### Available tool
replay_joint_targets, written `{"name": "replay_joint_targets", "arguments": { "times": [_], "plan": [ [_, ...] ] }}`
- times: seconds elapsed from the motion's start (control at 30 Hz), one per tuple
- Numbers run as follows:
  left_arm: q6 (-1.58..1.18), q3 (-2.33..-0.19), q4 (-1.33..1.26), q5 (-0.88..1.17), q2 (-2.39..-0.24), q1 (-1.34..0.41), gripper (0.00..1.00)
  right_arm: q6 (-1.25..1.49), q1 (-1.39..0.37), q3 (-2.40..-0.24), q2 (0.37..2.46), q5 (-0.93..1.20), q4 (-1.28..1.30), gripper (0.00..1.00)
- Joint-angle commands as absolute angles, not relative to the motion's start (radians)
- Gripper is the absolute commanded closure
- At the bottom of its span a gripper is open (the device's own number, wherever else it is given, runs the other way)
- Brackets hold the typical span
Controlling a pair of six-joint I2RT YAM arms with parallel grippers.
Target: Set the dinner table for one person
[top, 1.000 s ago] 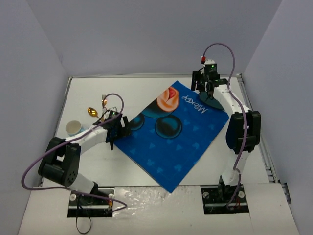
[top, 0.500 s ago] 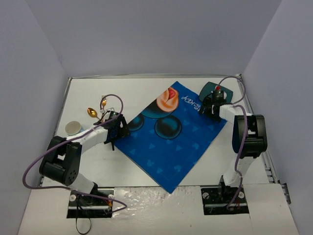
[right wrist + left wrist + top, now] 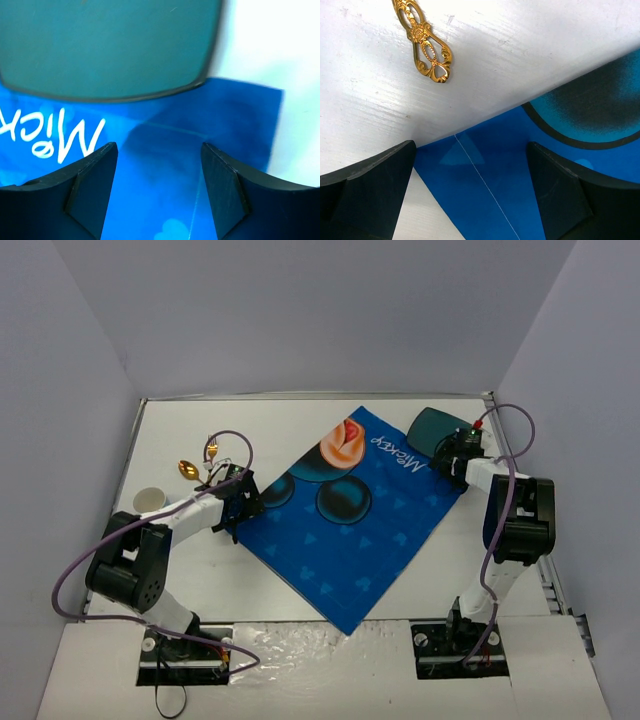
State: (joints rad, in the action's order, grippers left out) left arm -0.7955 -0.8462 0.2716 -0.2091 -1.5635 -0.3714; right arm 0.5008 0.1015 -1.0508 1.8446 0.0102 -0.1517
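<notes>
White metal-rimmed desk [image 3: 300, 420], blue cartoon-print mat [image 3: 360, 525] askew between left tool [image 3: 243, 503] and right tool [image 3: 452, 452], gold spoon [image 3: 188, 469] and gold fork [image 3: 212, 448] just beyond left tool, white cup [image 3: 150, 501] at its outer side, teal plate [image 3: 433, 426] just ahead of right tool.

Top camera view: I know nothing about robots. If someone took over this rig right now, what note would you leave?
Left gripper: open, empty, over the blue mat's left edge.
Right gripper: open, empty, over the mat's far right corner, beside the teal plate.
The gold spoon, gold fork and white cup sit at the table's left side, off the mat.
Done: mat spread out, but lying askew.
Left, probably: square the mat, then put plate, cutlery and cup on it.
</notes>
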Motion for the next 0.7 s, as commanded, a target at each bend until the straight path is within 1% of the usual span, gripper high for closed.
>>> {"name": "replay_joint_targets", "arguments": {
  "times": [0.0, 0.13, 0.2, 0.37, 0.47, 0.67],
  "plan": [
    [-0.808, -0.894, 0.288, -0.239, -1.562, -0.373, 0.10, 0.508, 0.132, -1.071, 1.846, -0.034, -0.159, 0.36],
    [-0.799, -0.911, 0.288, -0.233, -1.577, -0.373, 0.10, 0.487, 0.125, -1.095, 1.850, -0.011, -0.163, 0.36],
    [-0.801, -0.920, 0.299, -0.226, -1.578, -0.373, 0.10, 0.454, 0.107, -1.102, 1.816, -0.011, -0.170, 0.36],
    [-0.790, -0.937, 0.321, -0.234, -1.510, -0.373, 0.09, 0.379, -0.034, -1.151, 1.759, -0.098, -0.150, 0.36],
    [-0.767, -0.948, 0.352, -0.246, -1.452, -0.375, 0.06, 0.370, -0.102, -1.206, 1.778, -0.168, -0.121, 0.35],
    [-0.744, -0.935, 0.363, -0.254, -1.426, -0.385, 0.05, 0.427, -0.151, -1.267, 1.876, -0.202, -0.109, 0.35]
  ]
}}
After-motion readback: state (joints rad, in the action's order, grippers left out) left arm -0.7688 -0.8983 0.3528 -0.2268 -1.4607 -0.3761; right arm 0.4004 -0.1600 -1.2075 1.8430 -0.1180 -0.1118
